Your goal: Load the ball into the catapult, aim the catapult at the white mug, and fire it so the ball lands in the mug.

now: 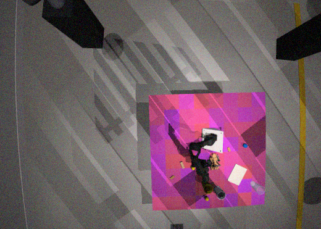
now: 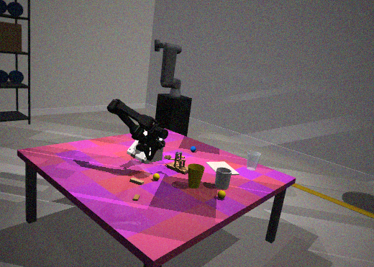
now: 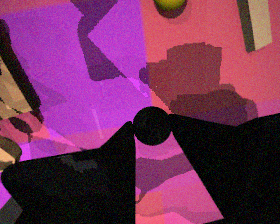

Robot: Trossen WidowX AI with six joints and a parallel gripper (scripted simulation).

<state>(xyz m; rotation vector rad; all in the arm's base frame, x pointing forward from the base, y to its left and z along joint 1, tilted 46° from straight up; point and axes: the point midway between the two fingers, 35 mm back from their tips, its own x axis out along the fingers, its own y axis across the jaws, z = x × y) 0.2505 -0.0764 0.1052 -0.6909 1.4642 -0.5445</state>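
The gripper (image 2: pixel 152 157) (image 3: pixel 150 122) pinches the black ball (image 3: pixel 152 127) (hidden from above). The catapult (image 1: pixel 213 162) (image 2: pixel 177 168) (image 3: pixel 10 85), cropped at wrist, stands inside the table's (image 1: pixel 166 202) (image 2: pixel 151 238) (image 3: pixel 183 32) edges.

Reached out low from the base, bent sharply at the elbow, with the black gripper (image 3: pixel 150 122) pointed down near the tabletop. Had both fingers drawn partway together, their tips pressed against opposite sides of a small black ball (image 3: pixel 152 126).
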